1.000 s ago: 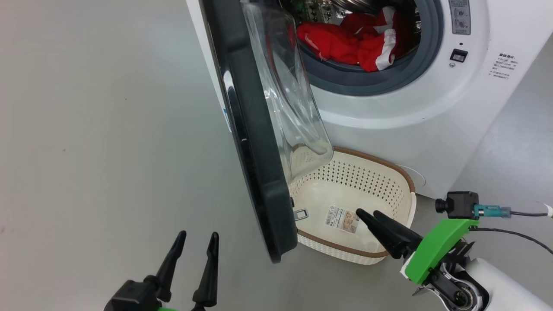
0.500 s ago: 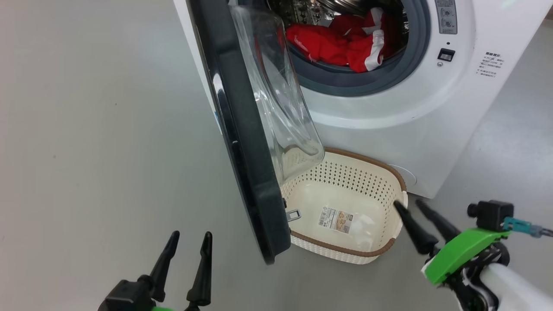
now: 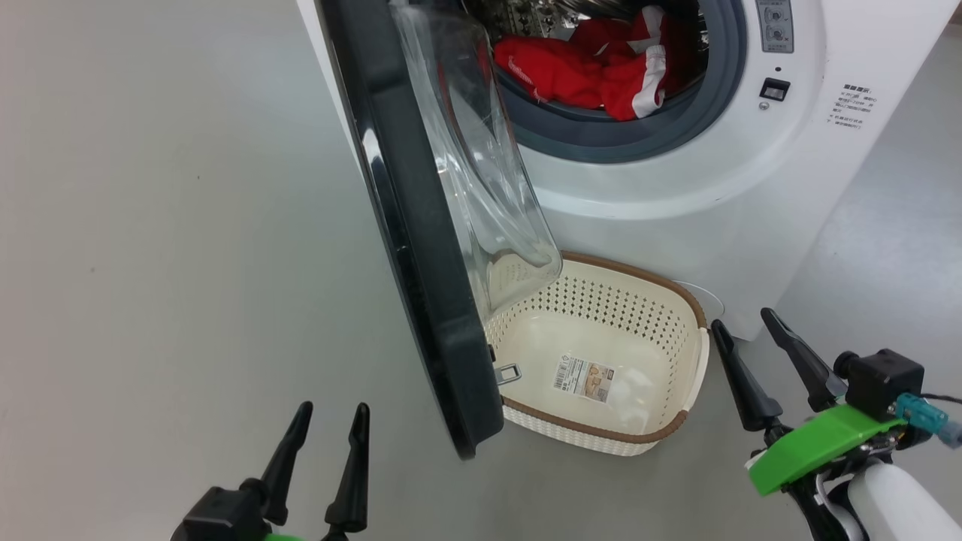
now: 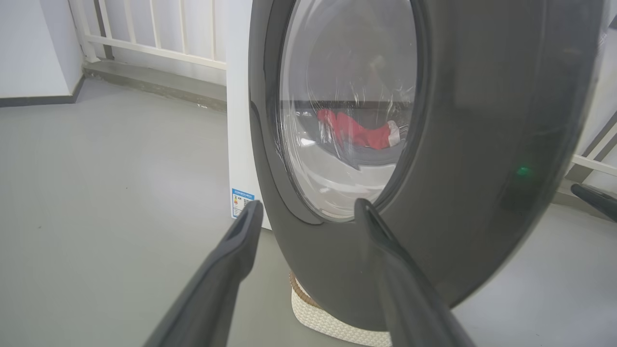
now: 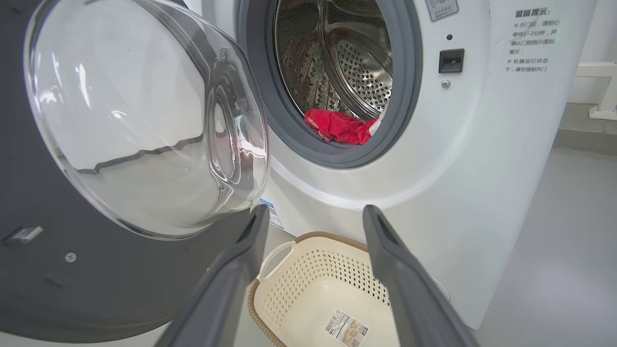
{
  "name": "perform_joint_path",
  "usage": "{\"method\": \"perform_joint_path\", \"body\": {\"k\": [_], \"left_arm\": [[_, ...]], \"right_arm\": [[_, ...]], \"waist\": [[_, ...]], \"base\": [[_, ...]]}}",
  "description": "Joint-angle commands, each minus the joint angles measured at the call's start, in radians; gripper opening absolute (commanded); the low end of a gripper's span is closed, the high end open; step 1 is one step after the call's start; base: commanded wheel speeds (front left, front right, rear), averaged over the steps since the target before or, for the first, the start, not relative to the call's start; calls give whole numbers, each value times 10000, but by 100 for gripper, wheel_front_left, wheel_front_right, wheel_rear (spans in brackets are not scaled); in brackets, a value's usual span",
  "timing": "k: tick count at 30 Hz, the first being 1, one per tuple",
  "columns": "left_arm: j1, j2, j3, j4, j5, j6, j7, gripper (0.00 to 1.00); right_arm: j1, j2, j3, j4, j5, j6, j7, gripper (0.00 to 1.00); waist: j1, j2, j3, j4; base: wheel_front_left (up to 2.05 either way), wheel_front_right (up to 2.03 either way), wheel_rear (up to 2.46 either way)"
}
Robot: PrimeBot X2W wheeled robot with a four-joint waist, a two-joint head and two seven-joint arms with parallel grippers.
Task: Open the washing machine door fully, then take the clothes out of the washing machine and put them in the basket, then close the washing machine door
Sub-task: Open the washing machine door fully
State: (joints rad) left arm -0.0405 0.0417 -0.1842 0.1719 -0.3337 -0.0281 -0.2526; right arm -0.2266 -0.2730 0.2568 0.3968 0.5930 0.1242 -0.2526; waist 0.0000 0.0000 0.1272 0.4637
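Door (image 3: 406, 225) found open; clothes (image 3: 594, 71) judged soft, light, limp; best pinched at bunched front fold; L gripper (image 3: 333, 407) & R gripper (image 3: 742, 318) seen spread, empty.

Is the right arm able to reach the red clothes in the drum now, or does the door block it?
Probably yes. The washing machine door stands open to the left, nothing stands before the clothes, and the right gripper, open, is beside the basket.

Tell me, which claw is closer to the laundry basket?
The right. The right gripper is close beside the basket, at its right edge; the left gripper is farther off, on the other side of the open door.
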Motion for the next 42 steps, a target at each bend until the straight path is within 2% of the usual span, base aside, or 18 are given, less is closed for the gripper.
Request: {"method": "perform_joint_path", "body": {"k": [1,6,12,16,30,31,32,33,42], "left_arm": [[-194,85,329,-179,57,-39,-92,100],[-173,85,330,-157,77,-45,-92,100],[-149,85,296,-131,76,-44,-92,100],[-118,85,283,-126,89,-32,-92,100],[-97,85,331,-98,82,-58,-92,100],[-102,85,349,-93,-10,-52,-92,89],[-117,85,371,-100,-156,-57,-92,33],[-142,85,404,-114,-302,-67,-92,0],[-634,85,1019,-1200,-1138,-83,-92,0]], "right_arm": [[322,141,-148,-504,-572,65,-90,100],[1055,722,-1115,-1165,-1813,65,-90,100],[1790,1221,-1738,-1243,-2696,65,-91,100],[2004,1416,-1981,-1237,-2945,65,-91,100],[1948,1490,-2135,-1390,-3178,65,-91,100],[1949,1497,-2148,-1402,-3185,65,-91,100],[1950,1504,-2153,-1415,-3197,65,-91,100],[1952,1512,-2152,-1421,-3201,65,-91,100],[1963,1565,-2157,-1421,-3208,65,-91,100]], "waist": [[0,0,-11,16],[0,0,-44,45],[0,0,-87,80],[0,0,-115,79],[0,0,-195,47],[0,0,-201,44],[0,0,-206,41],[0,0,-211,35],[0,0,-278,-24]], "base": [[0,0,0],[0,0,0],[0,0,0],[0,0,0],[0,0,0],[0,0,0],[0,0,0],[0,0,0],[0,0,0]]}}
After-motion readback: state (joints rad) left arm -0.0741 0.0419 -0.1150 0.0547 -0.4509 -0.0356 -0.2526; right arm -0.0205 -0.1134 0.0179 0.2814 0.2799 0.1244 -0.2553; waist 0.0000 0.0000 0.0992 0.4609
